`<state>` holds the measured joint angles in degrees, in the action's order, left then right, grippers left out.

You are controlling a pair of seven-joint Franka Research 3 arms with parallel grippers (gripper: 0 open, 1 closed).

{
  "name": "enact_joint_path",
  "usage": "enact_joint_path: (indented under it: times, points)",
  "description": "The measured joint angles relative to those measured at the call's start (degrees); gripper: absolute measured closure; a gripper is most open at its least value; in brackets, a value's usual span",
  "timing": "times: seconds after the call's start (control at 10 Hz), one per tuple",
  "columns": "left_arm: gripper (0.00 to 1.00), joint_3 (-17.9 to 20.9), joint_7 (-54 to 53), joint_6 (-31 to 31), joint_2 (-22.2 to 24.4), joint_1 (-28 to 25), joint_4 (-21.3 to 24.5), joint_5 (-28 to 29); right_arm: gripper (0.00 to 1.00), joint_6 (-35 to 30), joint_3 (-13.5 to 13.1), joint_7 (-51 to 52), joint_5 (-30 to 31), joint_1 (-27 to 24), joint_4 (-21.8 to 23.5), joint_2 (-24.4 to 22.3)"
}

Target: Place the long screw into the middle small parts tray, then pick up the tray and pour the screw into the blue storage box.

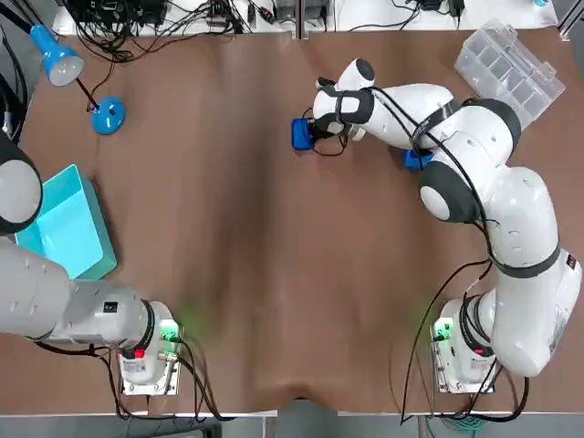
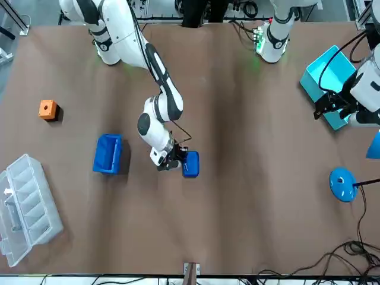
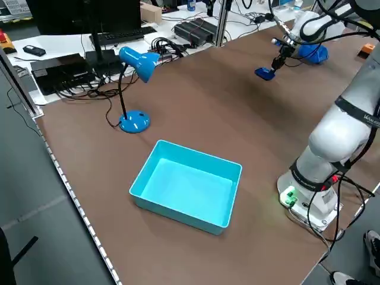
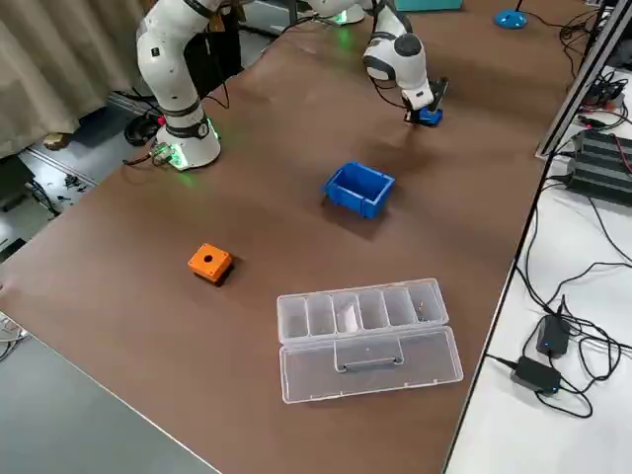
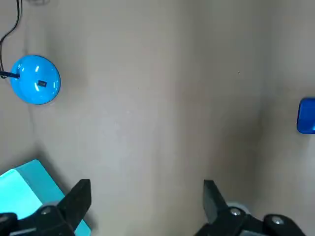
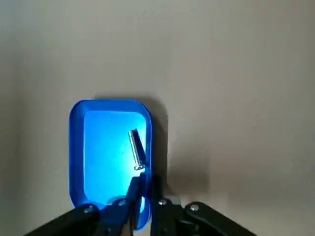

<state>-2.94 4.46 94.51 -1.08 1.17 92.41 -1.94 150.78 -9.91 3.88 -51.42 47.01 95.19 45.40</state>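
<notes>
A small blue tray (image 6: 109, 147) lies at the far middle of the table, also seen from the front (image 2: 190, 164). The long silver screw (image 6: 136, 150) lies inside it. My right gripper (image 6: 144, 186) is shut on the tray's near rim, one finger on each side of the wall; in the top view the right gripper (image 1: 315, 135) sits just right of the tray (image 1: 300, 134). The tray looks level, at or just above the table. A dark blue storage bin (image 2: 108, 154) stands further to the right side. My left gripper (image 5: 146, 189) hangs open and idle near a cyan box (image 1: 59, 224).
A blue desk lamp (image 1: 107, 116) stands at the far left. A clear compartment case (image 1: 507, 66) lies at the far right corner. An orange block (image 2: 47, 109) sits on the right side. Cables run along the table's far edge.
</notes>
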Motion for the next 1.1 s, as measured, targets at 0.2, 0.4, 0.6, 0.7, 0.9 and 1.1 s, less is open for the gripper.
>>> enact_joint_path:
  times: [0.2, 0.4, 0.6, 0.7, 0.9, 1.1]
  points:
    - [0.00, 0.0, 0.0, 0.0, -0.2, 0.0, 0.0, 0.0, 0.96, 0.0, -0.1, 0.0, -0.2, 0.0, -0.2, -0.2]
    - [0.00, 0.0, 0.0, 0.0, -0.3, 0.0, 0.0, 0.0, 0.96, -0.4, -0.2, 0.0, -0.3, 0.0, -0.4, -0.2]
    - [0.00, 0.0, 0.0, 0.0, -0.3, 0.0, 0.0, 0.0, 0.96, -2.6, -0.3, 0.0, -2.3, -0.7, -1.1, -0.2]
    - [0.00, 0.0, 0.0, 0.0, -0.3, 0.0, 0.0, 0.0, 0.96, -3.8, -0.3, 0.1, -3.7, -1.2, -1.4, -0.2]
    - [0.00, 0.0, 0.0, 0.0, -0.3, 0.0, 0.0, 0.0, 0.96, -4.0, -0.3, 0.0, -4.5, -1.9, -1.8, -0.2]
    - [0.00, 0.0, 0.0, 0.0, -0.4, 0.0, 0.0, 0.0, 0.97, -5.9, -0.6, -0.1, -5.3, -2.6, -2.5, -0.8]
